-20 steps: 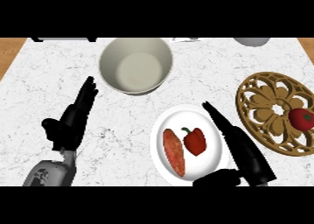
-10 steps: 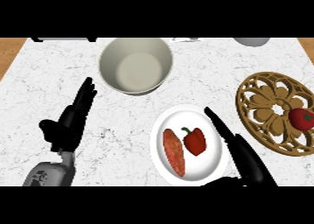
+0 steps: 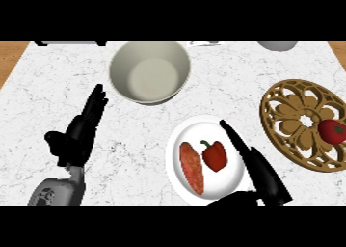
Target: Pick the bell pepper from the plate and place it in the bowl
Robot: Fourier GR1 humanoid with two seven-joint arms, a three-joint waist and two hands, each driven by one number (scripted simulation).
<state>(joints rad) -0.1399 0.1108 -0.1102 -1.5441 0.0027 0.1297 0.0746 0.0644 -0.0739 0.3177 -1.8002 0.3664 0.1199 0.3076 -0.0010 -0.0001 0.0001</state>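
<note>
A red bell pepper (image 3: 214, 155) lies on the white plate (image 3: 192, 133), beside a reddish sausage (image 3: 191, 168). My right hand (image 3: 256, 170) stretches over the plate's right side with straight fingers, just right of the pepper and not holding it. The empty cream bowl (image 3: 149, 71) stands at the back, left of the plate. My left hand (image 3: 80, 132) rests open on the counter's left, fingers pointing toward the bowl.
A round wooden trivet (image 3: 296, 120) sits at the right with a tomato (image 3: 333, 131) on it. A grey object (image 3: 278, 45) shows at the back right edge. Wooden floor borders the marble counter at both back corners.
My right hand has slid slightly down and left along the plate's right side. The left hand, pepper and bowl have not moved.
</note>
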